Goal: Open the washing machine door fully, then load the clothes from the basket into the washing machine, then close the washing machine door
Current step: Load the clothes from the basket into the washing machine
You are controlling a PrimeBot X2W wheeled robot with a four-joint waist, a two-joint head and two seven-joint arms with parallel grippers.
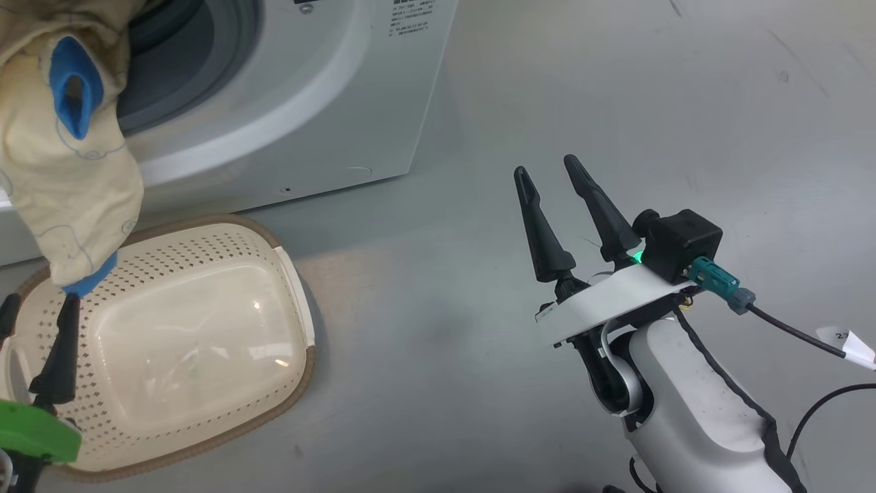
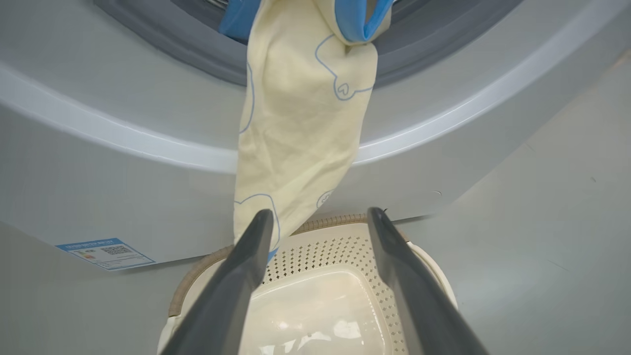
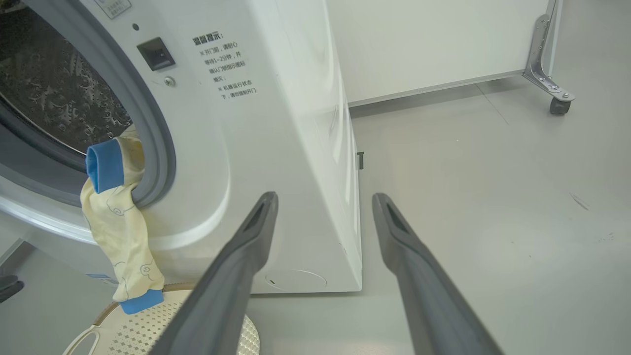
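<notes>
Left hand (image 2: 319,213) wide open, empty, just under the garment (image 2: 300,128), which hangs out of the washer (image 1: 308,103) over the seal (image 3: 165,153), above the basket (image 1: 205,253). Right hand (image 1: 545,166) open, idle. Risks: garment slips out, or the door pinches it. Can't tell how much sits inside.

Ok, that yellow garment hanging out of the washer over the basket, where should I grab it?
Pinch the garment on its flat hanging stretch, just above the lower blue cuff, coming from below with the left hand, open beneath it. It drapes limp over the grey gasket, so lifting the tail should probably feed it inside.
</notes>
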